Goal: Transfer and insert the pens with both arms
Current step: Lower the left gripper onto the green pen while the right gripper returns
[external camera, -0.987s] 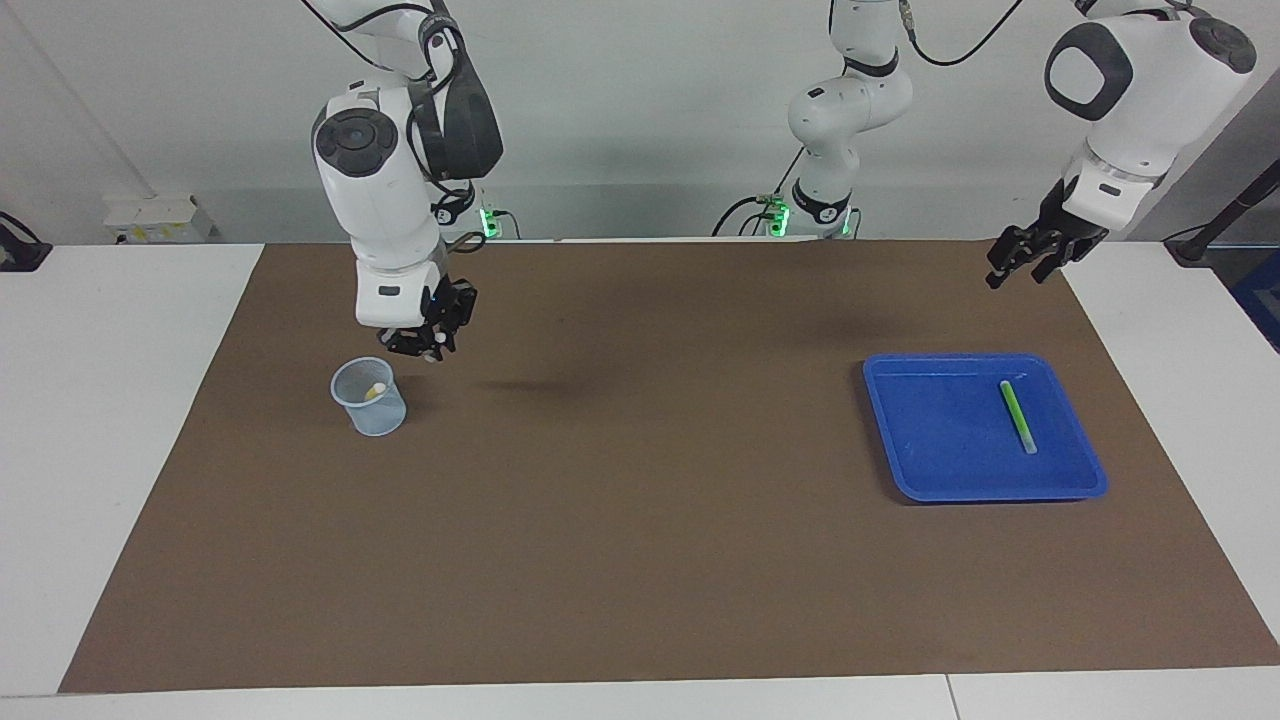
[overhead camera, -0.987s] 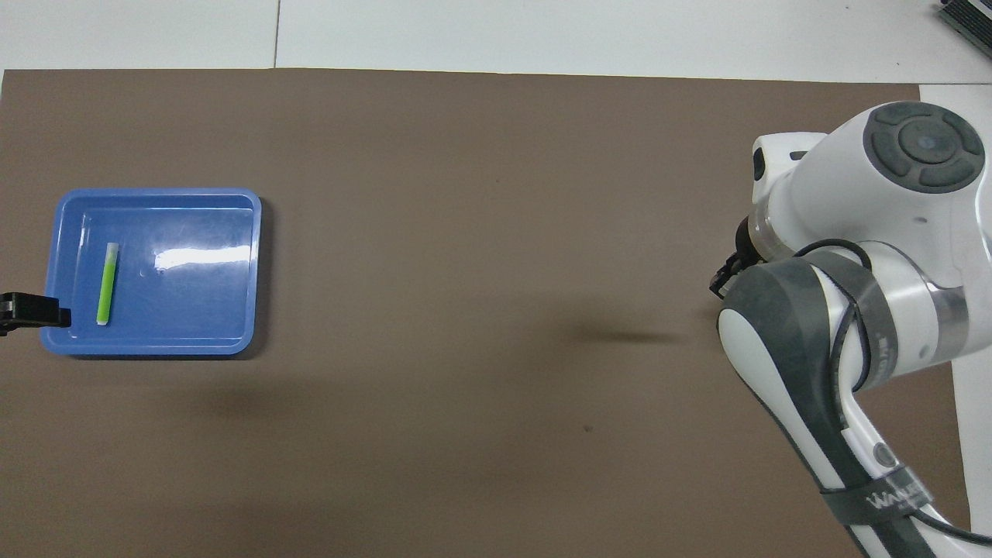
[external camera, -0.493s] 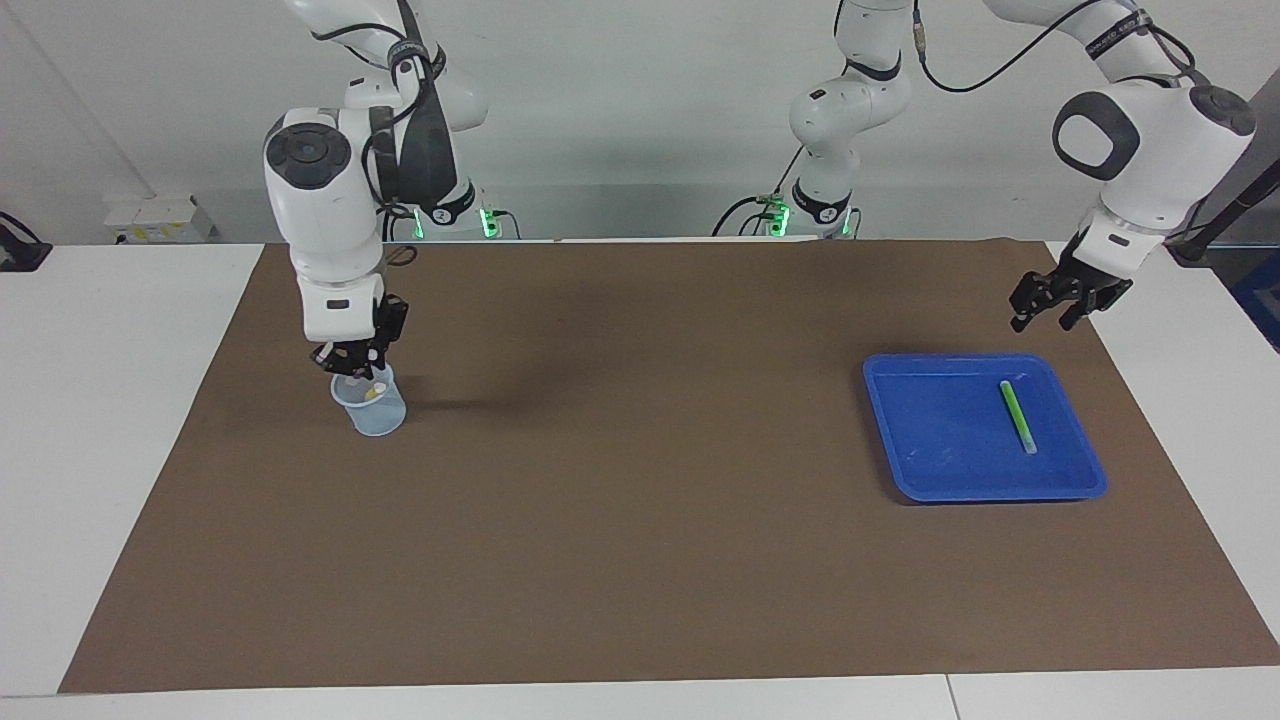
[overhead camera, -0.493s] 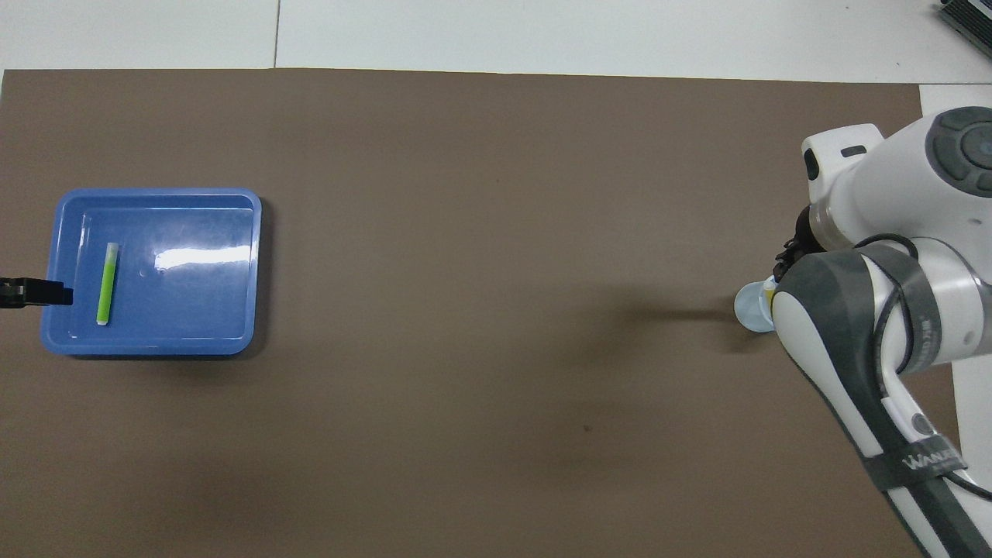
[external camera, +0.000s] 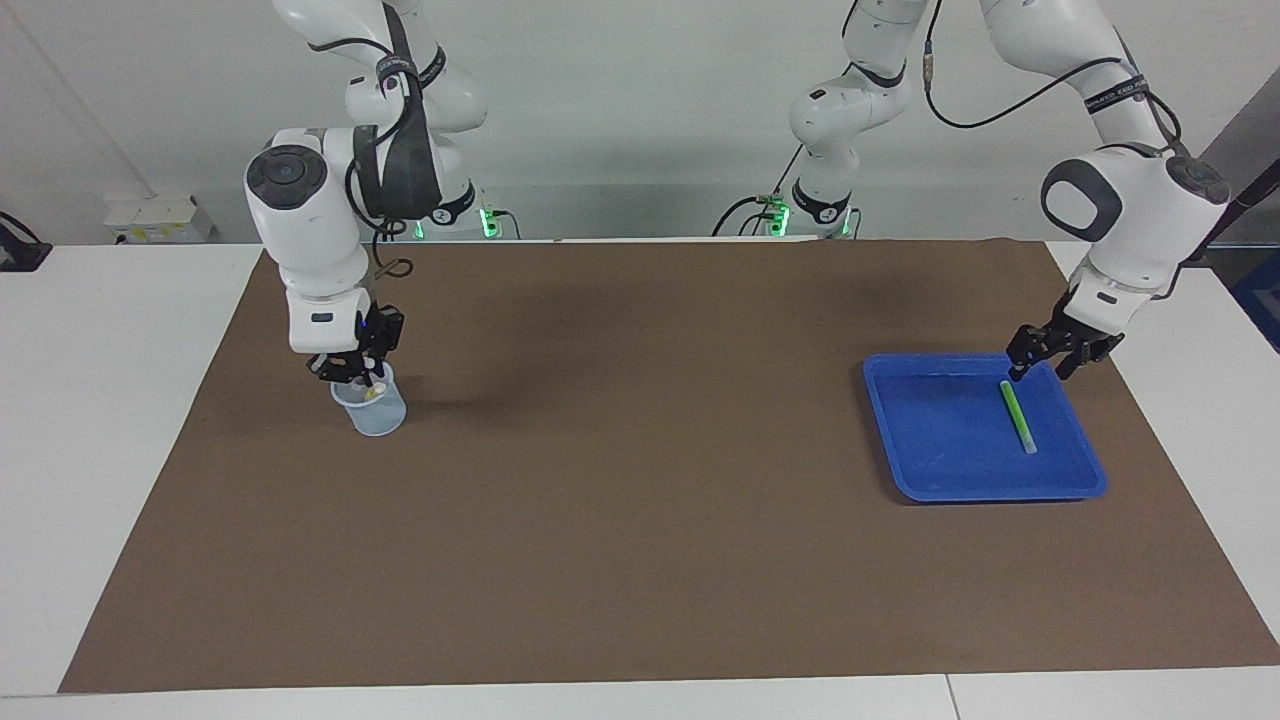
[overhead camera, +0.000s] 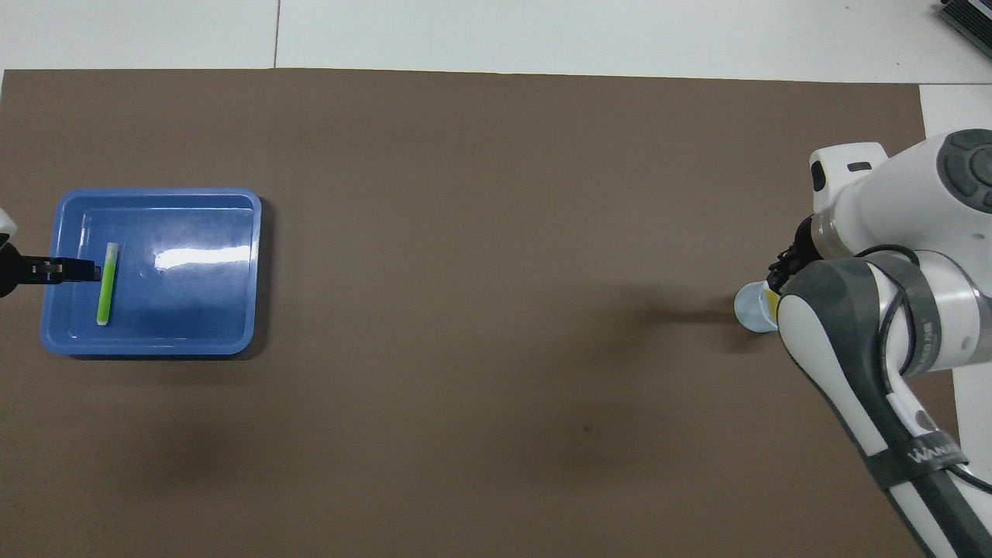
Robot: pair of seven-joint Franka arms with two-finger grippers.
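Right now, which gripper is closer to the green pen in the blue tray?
Left. The left gripper hangs open over the blue tray, just above the green pen. The right gripper is shut over the clear cup at the right arm's end of the table.

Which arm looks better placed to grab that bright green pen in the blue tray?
The left: its gripper hangs open over the blue plastic tray beside the bright green pen; the right gripper is at the clear cup.
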